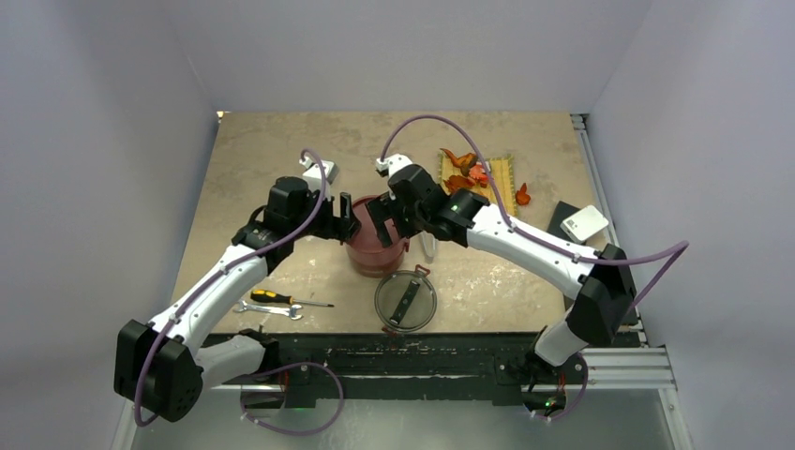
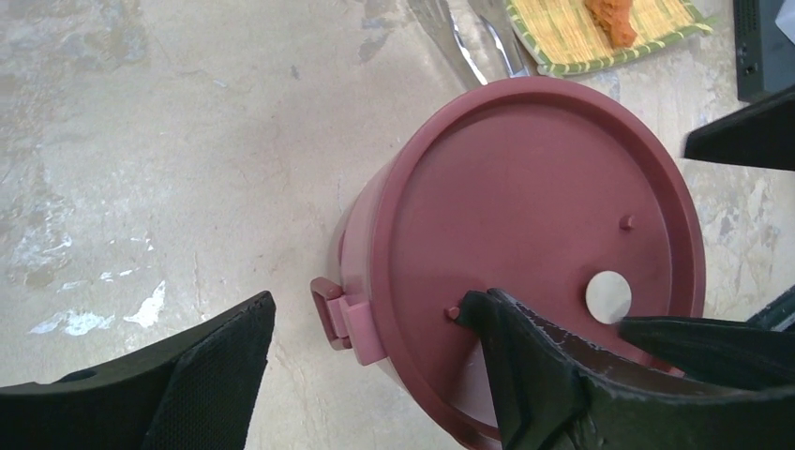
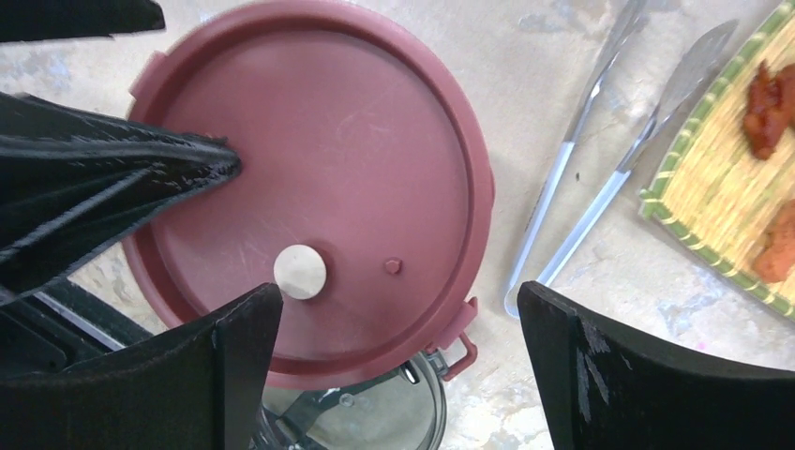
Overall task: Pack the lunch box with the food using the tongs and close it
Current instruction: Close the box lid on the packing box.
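Left tool and right tool, wide-spread, astride lunch box rim

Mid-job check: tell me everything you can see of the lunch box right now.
The lunch box is a round, dusty-red, plastic-looking pot standing upright on the table. It is covered by a flat red disc lid that has a pale round spot and small nubs. A clasp sticks out at its side. The left hand and right hand, both open, hang over its rim from opposite sides. Its dark see-through top lid lies apart, nearer the arm bases.
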`<action>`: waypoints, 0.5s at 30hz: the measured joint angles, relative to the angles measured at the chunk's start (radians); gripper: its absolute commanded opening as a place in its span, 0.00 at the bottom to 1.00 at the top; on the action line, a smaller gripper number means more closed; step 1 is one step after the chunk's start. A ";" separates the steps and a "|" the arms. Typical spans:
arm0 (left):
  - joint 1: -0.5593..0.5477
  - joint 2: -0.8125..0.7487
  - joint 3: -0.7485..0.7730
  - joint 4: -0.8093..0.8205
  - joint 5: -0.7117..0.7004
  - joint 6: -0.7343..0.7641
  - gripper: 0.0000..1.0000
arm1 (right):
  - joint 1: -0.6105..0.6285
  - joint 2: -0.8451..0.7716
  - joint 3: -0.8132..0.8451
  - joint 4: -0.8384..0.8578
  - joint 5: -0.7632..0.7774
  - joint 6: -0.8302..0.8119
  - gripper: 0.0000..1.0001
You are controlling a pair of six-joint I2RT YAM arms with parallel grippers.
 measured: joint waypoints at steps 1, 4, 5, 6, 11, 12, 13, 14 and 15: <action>0.000 0.000 0.000 -0.001 -0.007 -0.005 0.83 | 0.000 -0.002 0.015 -0.016 0.006 -0.001 0.99; 0.000 -0.006 0.000 -0.007 -0.028 -0.016 0.88 | -0.003 -0.029 0.054 -0.047 0.029 -0.001 0.99; 0.000 -0.011 0.000 -0.011 -0.036 -0.018 0.90 | -0.006 -0.050 0.058 -0.051 0.033 -0.002 0.99; 0.000 -0.016 0.000 -0.016 -0.044 -0.019 0.92 | -0.012 -0.079 0.057 -0.057 0.034 -0.002 0.99; 0.001 -0.050 0.021 -0.058 -0.081 -0.040 0.95 | -0.093 -0.297 -0.070 -0.009 -0.011 0.106 0.99; 0.001 -0.056 0.039 -0.065 -0.089 -0.045 0.94 | -0.122 -0.354 -0.126 0.010 -0.034 0.126 0.99; 0.001 -0.059 0.051 -0.066 -0.093 -0.048 0.95 | -0.145 -0.399 -0.175 0.022 -0.051 0.141 0.99; 0.001 -0.063 0.065 -0.066 -0.100 -0.053 0.95 | -0.171 -0.449 -0.234 0.042 -0.069 0.161 0.99; 0.002 -0.066 0.080 -0.065 -0.109 -0.058 0.95 | -0.191 -0.492 -0.291 0.057 -0.086 0.177 0.99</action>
